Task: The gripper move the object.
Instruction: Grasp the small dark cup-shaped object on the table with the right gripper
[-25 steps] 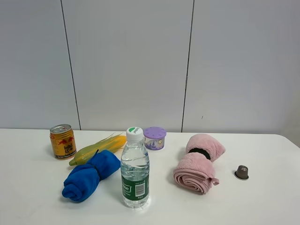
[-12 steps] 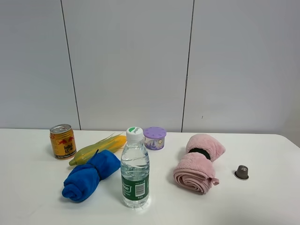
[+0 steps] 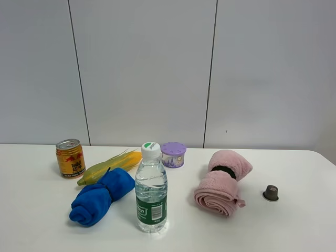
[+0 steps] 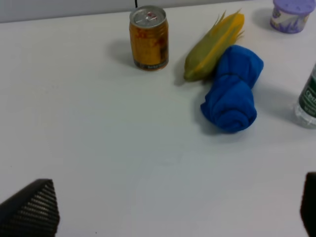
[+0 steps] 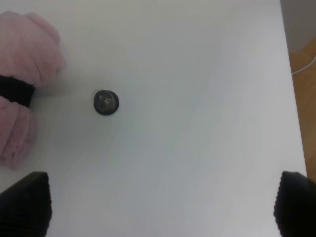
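The object, a tiny dark brown-grey capsule [image 3: 271, 192], stands alone on the white table [image 3: 294, 226] at the right, just right of a rolled pink towel [image 3: 222, 182]. The right wrist view shows the capsule [image 5: 105, 102] from above, well ahead of my right gripper [image 5: 160, 202], whose two black fingertips [image 5: 24, 202] sit wide apart at the picture's lower corners. My left gripper [image 4: 173, 205] is open too, with one fingertip [image 4: 32, 206] in a corner, over bare table near a blue cloth [image 4: 232, 94]. Neither gripper shows in the high view.
A water bottle [image 3: 151, 189] stands front centre. A blue rolled cloth [image 3: 100, 197], an ear of corn [image 3: 110, 165], a gold drink can [image 3: 70, 158] and a purple lidded container [image 3: 173, 154] stand left and centre. The table's right edge [image 5: 291, 98] lies well away from the capsule.
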Robot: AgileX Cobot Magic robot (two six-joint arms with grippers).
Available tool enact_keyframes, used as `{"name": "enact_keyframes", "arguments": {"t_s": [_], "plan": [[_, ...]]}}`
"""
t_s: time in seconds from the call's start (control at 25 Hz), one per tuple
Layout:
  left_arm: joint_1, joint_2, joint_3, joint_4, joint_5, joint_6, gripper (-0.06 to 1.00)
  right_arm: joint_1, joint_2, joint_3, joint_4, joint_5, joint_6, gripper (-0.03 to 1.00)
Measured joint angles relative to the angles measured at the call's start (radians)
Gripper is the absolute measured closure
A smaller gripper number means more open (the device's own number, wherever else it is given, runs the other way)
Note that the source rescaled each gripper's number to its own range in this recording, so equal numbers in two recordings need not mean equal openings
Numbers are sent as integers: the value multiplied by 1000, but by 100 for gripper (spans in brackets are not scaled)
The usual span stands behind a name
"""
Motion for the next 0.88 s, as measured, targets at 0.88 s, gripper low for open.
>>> {"name": "enact_keyframes", "arguments": {"t_s": [0.88], "plan": [[0, 0, 0, -1, 0, 0, -6, 0, 533, -143, 30, -26, -1, -1]]}}
